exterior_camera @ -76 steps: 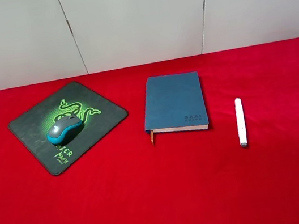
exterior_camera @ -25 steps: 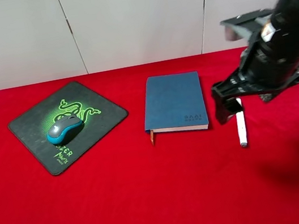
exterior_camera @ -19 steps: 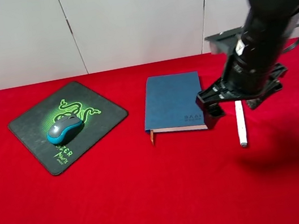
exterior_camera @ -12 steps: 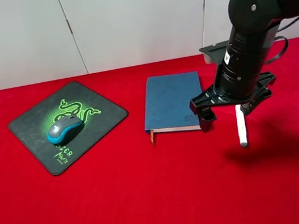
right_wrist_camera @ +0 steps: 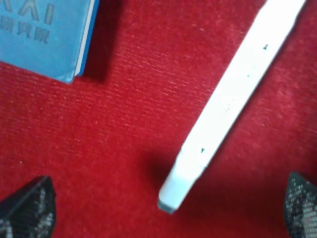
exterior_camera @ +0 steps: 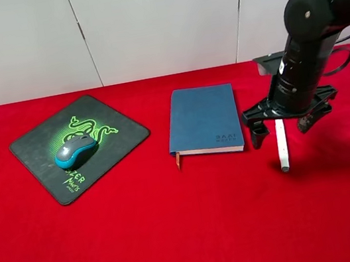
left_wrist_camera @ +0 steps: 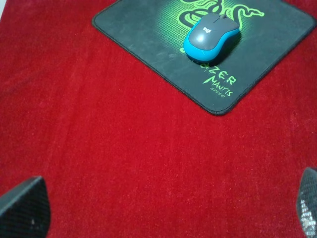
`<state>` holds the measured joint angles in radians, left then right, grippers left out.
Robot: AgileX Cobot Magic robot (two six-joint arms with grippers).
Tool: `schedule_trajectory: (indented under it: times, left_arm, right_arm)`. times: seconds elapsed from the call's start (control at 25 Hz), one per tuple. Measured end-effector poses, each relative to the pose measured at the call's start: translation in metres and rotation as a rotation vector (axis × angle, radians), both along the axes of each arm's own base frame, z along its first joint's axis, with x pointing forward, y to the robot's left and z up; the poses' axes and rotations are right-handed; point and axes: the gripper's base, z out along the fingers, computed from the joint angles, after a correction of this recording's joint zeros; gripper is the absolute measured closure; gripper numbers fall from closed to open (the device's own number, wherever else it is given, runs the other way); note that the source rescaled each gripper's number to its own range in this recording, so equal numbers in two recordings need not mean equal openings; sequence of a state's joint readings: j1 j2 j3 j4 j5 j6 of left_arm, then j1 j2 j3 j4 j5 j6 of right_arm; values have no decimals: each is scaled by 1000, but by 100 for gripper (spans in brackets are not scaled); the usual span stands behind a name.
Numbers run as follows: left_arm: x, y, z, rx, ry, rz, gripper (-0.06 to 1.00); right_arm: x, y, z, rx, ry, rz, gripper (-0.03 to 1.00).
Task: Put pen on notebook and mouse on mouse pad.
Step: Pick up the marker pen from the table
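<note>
The white pen [exterior_camera: 281,145] lies on the red cloth right of the blue notebook [exterior_camera: 204,119]. My right gripper [exterior_camera: 282,128] hangs over the pen's far half, open, one finger on each side and neither touching it. In the right wrist view the pen [right_wrist_camera: 233,99] runs diagonally between the fingertips [right_wrist_camera: 27,208], with the notebook's corner [right_wrist_camera: 44,34] beside it. The blue-sided mouse [exterior_camera: 75,150] rests on the black mouse pad [exterior_camera: 125,136] at the left. My left gripper [left_wrist_camera: 166,210] is open above bare cloth, short of the mouse [left_wrist_camera: 210,34] and the pad [left_wrist_camera: 143,29].
A red cloth [exterior_camera: 179,238] covers the whole table. White wall panels [exterior_camera: 156,20] stand behind its back edge. The right arm's dark body [exterior_camera: 308,21] rises above the pen towards the right.
My right arm came in from the right, swung over to the notebook's edge, then shifted back right and now straddles the pen. Pen, notebook, mouse and pad have not moved.
</note>
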<state>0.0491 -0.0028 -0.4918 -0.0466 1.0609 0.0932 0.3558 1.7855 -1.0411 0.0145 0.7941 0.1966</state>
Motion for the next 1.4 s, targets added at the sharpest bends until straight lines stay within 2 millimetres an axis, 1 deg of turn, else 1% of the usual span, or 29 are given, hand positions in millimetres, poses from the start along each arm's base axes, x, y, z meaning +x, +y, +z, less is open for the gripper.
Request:
schedule_trajectory:
  times: [0.32, 0.56, 0.72, 0.92, 1.04, 1.24, 1.36, 1.4]
  left_arm:
    - [0, 0, 0, 0, 0, 0, -5]
    - [0, 0, 0, 0, 0, 0, -5]
    - [0, 0, 0, 0, 0, 0, -5]
    - [0, 0, 0, 0, 0, 0, -5]
    - [0, 0, 0, 0, 0, 0, -5]
    - [0, 0, 0, 0, 0, 0, -5]
    - [0, 0, 0, 0, 0, 0, -5]
    - [0, 0, 0, 0, 0, 0, -5]
  right_arm:
    - [6, 2, -29, -19, 46, 21, -3]
    - [8, 3, -45, -29, 73, 21, -3]
    - [8, 3, -52, -35, 88, 21, -3]
    - [8, 3, -52, -35, 90, 21, -2]
    - [8, 3, -52, -35, 90, 21, 13]
    - [8, 3, -52, -35, 89, 21, 49]
    - [8, 3, -52, -35, 89, 21, 76]
    - [8, 3, -52, -35, 89, 21, 87]
